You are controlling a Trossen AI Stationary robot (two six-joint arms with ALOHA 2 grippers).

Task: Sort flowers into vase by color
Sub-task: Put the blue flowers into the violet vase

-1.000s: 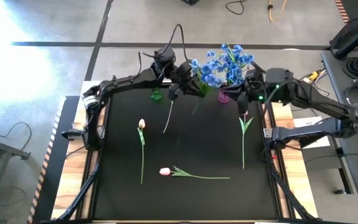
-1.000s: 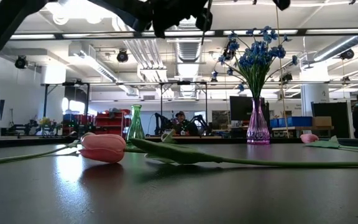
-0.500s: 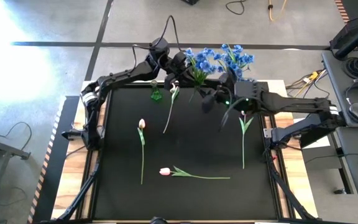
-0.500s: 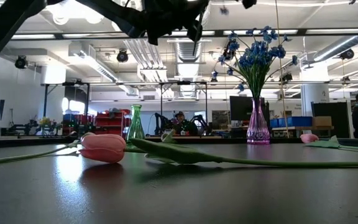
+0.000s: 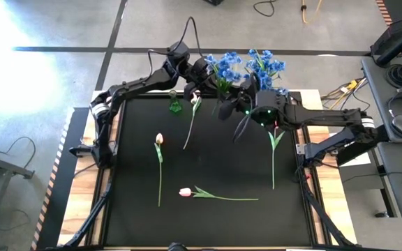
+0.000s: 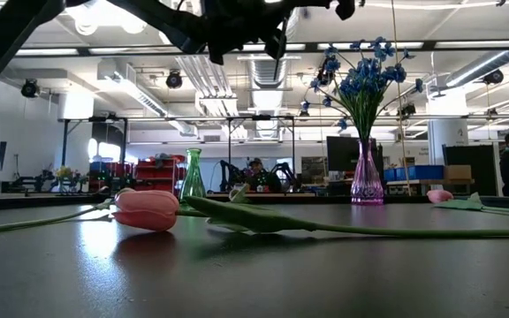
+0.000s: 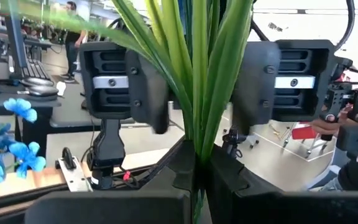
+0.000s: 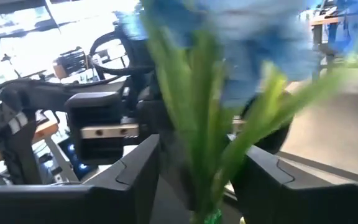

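1. Grippers crowd the mat's (image 5: 138, 230) far edge; its middle lies open.
2. 4 tulips (image 5: 159, 139) flat, 2 vases (image 5: 175, 106) (green, purple).
3. Left gripper (image 5: 202, 68) clamps a blue bunch (image 5: 225, 68); right gripper (image 5: 237, 104) straddles its stems, grip unclear.

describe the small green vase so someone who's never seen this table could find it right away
Start at the black table and go to its far edge, where both arms meet over the blue flowers. The green vase stands there on the left arm's side, beside a white tulip. Unlike the purple vase holding blue blossoms, it is smaller, green and empty.
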